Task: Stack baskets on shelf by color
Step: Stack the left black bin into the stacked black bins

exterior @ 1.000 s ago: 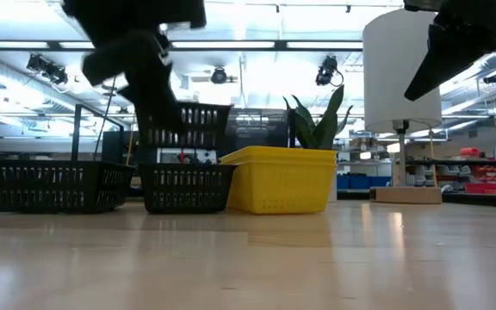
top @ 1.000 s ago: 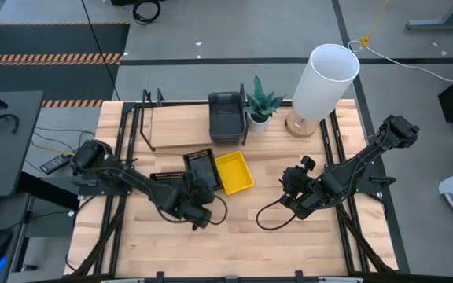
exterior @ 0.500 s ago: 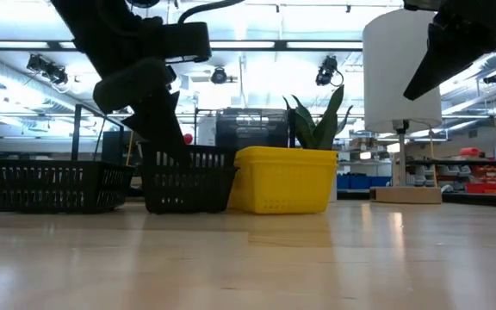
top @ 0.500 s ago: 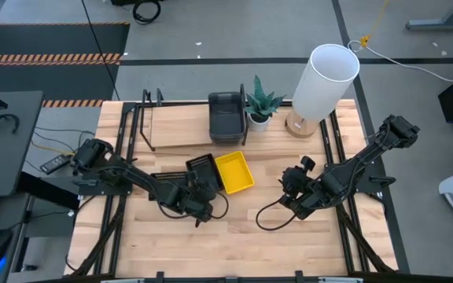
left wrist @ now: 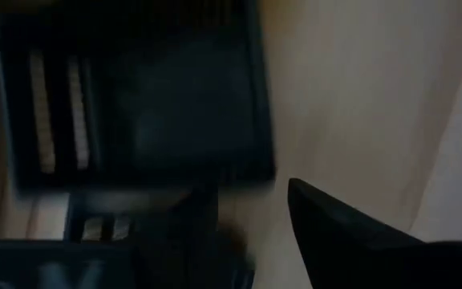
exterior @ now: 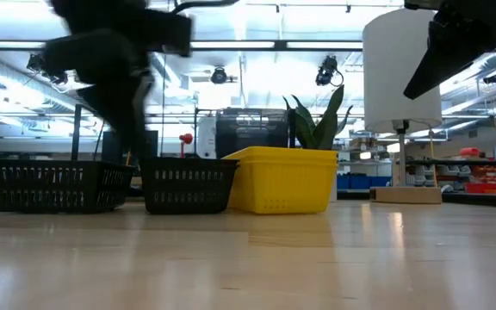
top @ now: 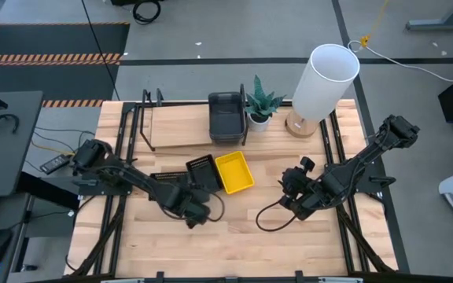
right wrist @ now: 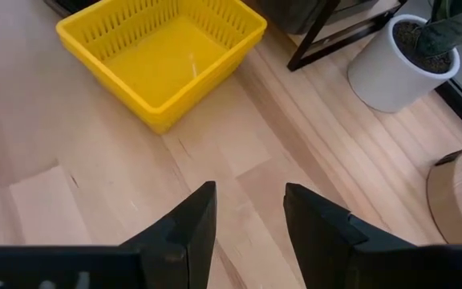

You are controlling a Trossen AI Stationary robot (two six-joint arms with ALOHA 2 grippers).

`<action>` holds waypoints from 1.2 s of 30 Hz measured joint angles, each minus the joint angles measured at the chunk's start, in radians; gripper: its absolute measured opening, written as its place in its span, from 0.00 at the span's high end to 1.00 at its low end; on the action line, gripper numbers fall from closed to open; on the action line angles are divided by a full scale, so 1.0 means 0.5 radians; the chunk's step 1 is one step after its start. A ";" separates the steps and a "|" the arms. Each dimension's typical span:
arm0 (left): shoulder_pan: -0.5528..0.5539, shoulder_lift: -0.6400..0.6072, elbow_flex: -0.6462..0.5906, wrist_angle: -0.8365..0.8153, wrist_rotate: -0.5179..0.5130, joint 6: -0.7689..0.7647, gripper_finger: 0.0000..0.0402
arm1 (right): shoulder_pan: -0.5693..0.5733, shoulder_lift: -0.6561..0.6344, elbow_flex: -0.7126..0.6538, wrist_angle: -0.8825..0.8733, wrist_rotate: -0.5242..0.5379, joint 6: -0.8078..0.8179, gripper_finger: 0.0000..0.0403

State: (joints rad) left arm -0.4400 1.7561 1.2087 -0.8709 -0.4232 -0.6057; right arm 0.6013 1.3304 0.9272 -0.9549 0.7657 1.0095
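With only grey basket (top: 226,116) on shelf (top: 181,126), job barely begun. Yellow basket (top: 234,172), black baskets (top: 201,168) wait on table (top: 242,236). Left pincer (top: 196,211) beside black ones, grip unclear; right pincer (right wrist: 247,221) agape, empty.

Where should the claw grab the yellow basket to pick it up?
Probably on a rim wall of the yellow basket, coming from above. It sits upright, open and empty, so one finger fits inside the thin wall. The right claw is open nearby; the side next to the black basket looks crowded.
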 joint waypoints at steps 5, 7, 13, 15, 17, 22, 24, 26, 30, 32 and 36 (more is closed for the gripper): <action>-0.116 -0.008 0.000 -0.367 0.009 -0.286 0.64 | 0.001 0.000 -0.001 0.000 0.007 -0.024 0.62; -0.167 -0.038 0.000 -0.456 0.004 -0.373 0.65 | 0.001 0.000 -0.001 0.004 0.007 -0.033 0.62; -0.251 -0.063 -0.065 -0.514 0.043 -0.501 0.68 | 0.001 0.000 -0.001 0.027 0.007 -0.037 0.62; -0.251 -0.061 -0.111 -0.510 0.053 -0.523 0.69 | 0.001 0.000 -0.001 0.049 0.010 -0.051 0.62; -0.238 -0.061 -0.163 -0.481 0.066 -0.537 0.70 | 0.001 0.000 -0.001 0.074 0.011 -0.077 0.62; -0.198 -0.060 -0.295 -0.371 0.174 -0.485 0.70 | 0.001 0.000 -0.001 0.120 0.012 -0.111 0.62; -0.179 -0.060 -0.349 -0.373 0.175 -0.484 0.70 | 0.001 0.000 -0.001 0.123 0.014 -0.122 0.62; -0.167 -0.060 -0.389 -0.372 0.179 -0.463 0.72 | 0.001 0.000 -0.001 0.125 0.014 -0.124 0.62; -0.156 -0.060 -0.404 -0.362 0.220 -0.370 0.83 | 0.001 0.000 -0.001 0.126 0.014 -0.124 0.62; -0.156 -0.060 -0.380 -0.371 0.262 -0.294 0.92 | 0.001 0.000 -0.001 0.126 0.014 -0.125 0.62; -0.160 -0.060 -0.263 -0.500 0.294 -0.119 0.97 | 0.001 0.000 -0.001 0.126 0.014 -0.126 0.62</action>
State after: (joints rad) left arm -0.5203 1.7260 1.0770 -1.1209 -0.2763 -0.6654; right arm 0.6018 1.3304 0.9268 -0.8918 0.7727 0.9466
